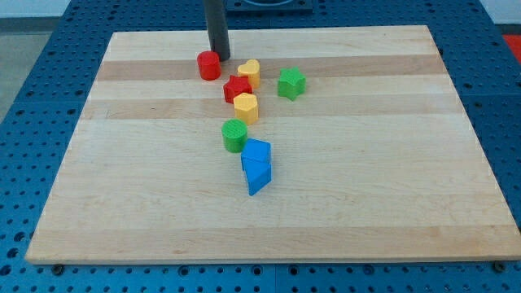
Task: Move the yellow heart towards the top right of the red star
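The yellow heart (250, 72) sits near the view's top centre, touching the upper right of the red star (237, 89). My tip (221, 56) stands just right of and above the red cylinder (209, 65), to the left of the yellow heart with a small gap. A yellow hexagon block (246, 107) lies just below the red star, touching it.
A green star (291, 83) lies right of the heart. A green cylinder (234, 135) sits below the yellow hexagon block. Two blue blocks (256, 165) lie together near the board's centre. The wooden board (391, 163) rests on a blue pegboard table.
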### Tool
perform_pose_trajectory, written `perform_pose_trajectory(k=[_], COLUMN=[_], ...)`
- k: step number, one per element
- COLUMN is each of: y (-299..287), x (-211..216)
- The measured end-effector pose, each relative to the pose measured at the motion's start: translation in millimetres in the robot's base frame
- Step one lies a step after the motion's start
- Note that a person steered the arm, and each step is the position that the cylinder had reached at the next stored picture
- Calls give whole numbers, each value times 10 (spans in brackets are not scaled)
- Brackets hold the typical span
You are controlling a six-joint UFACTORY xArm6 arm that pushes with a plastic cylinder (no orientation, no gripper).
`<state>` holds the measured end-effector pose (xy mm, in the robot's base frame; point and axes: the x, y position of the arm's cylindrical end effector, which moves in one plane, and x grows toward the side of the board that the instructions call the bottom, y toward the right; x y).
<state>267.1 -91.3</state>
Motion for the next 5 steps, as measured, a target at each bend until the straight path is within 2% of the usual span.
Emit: perform_pose_trajectory(k=[2, 5], y=[51, 805], x=[261, 679])
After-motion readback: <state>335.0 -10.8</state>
